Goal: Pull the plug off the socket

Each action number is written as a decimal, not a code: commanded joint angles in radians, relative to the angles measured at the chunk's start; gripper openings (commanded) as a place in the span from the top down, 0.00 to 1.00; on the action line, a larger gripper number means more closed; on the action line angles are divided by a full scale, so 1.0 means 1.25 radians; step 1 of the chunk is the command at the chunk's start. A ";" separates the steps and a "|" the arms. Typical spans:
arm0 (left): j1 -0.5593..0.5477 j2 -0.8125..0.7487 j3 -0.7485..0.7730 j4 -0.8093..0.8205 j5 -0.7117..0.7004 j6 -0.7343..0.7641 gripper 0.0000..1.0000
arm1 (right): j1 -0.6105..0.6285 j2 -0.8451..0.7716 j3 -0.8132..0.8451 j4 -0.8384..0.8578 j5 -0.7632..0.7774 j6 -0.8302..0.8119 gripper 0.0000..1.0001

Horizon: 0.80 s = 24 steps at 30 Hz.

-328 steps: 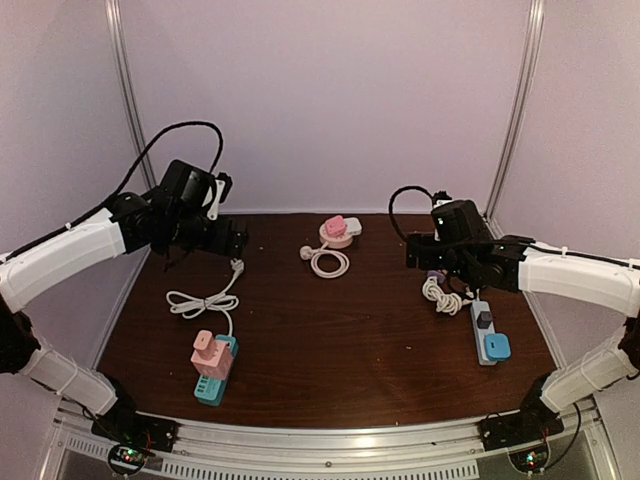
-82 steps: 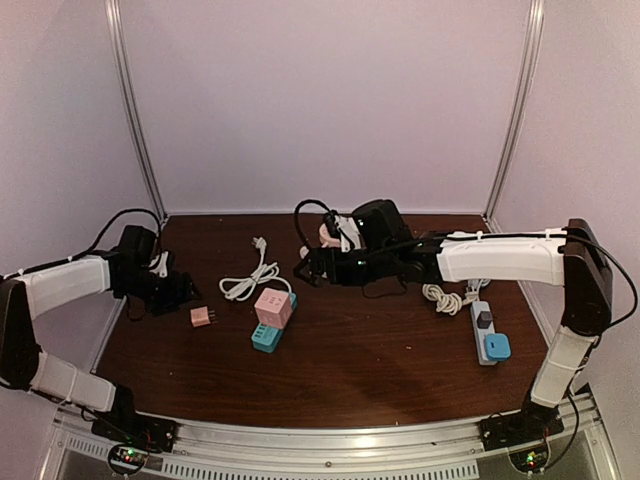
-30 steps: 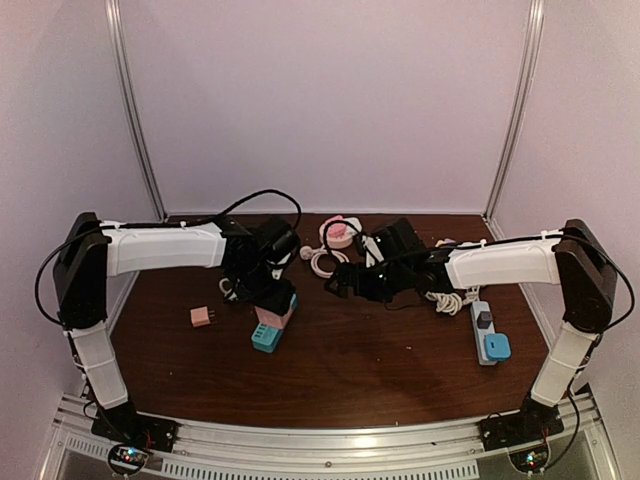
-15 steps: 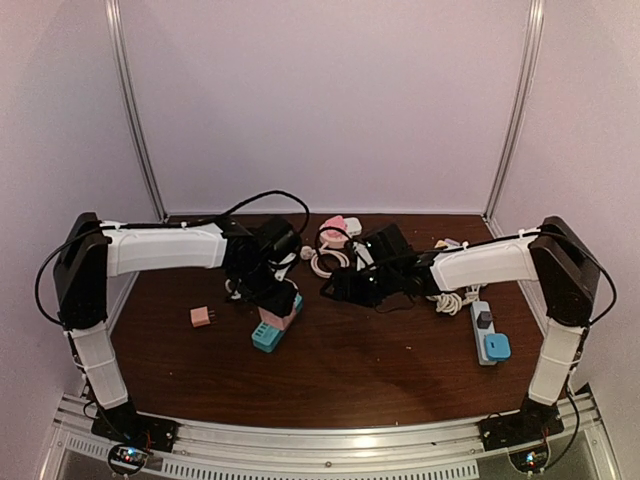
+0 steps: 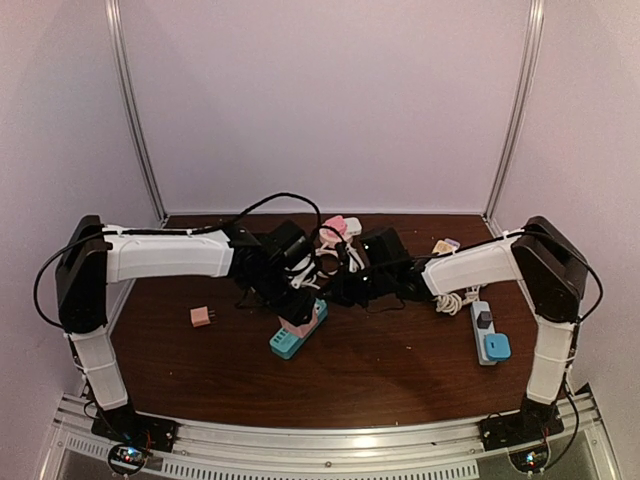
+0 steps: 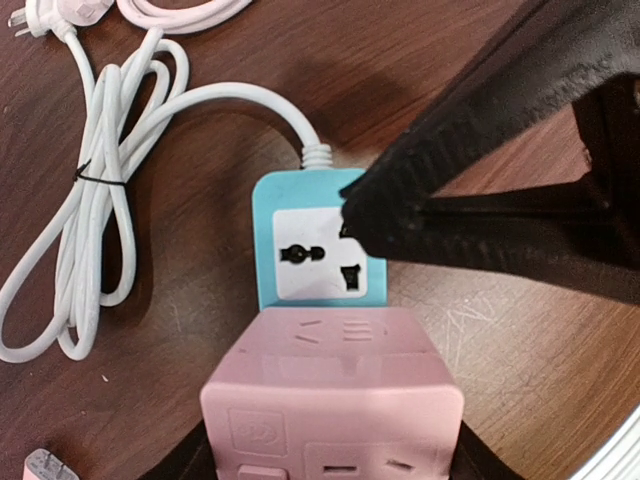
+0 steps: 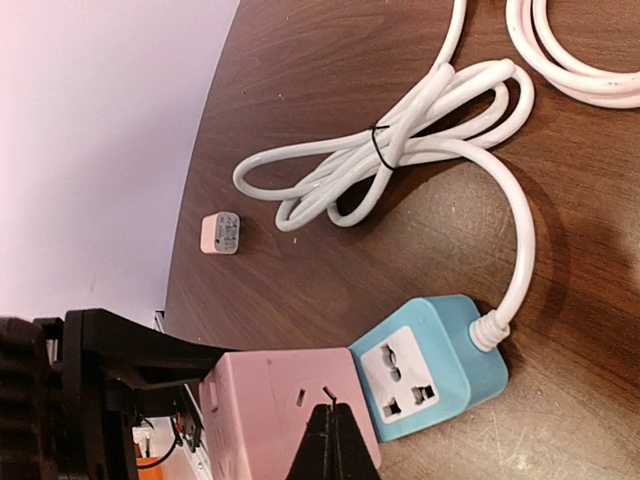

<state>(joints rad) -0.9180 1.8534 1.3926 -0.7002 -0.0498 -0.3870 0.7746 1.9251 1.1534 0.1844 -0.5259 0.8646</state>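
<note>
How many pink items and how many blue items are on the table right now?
Pink: 4 (cube adapter, small loose plug, round socket at the back, adapter on it)
Blue: 2 (socket strip, adapter at the far right)
Total: 6

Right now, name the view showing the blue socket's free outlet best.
Left wrist: the outlet faces it squarely. Right wrist sees it slanted; top external shows the blue socket tiny, beside the pink adapter.

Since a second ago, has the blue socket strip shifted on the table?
Yes. The blue socket strip has slid right, away from the loose small pink plug, which stayed put.
</note>
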 commanded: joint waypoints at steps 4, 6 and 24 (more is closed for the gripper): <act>-0.012 -0.016 0.021 0.073 -0.004 0.002 0.76 | -0.006 0.042 -0.014 0.071 -0.047 0.041 1.00; -0.014 -0.014 0.027 0.073 -0.017 -0.004 0.76 | -0.005 0.050 -0.015 0.076 -0.053 0.047 1.00; -0.023 0.012 0.096 0.073 -0.067 -0.025 0.76 | -0.005 0.133 -0.028 0.064 -0.031 0.049 1.00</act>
<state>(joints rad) -0.9352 1.8839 1.4384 -0.7002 -0.0971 -0.4057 0.7723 2.0480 1.1305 0.3252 -0.6033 0.9482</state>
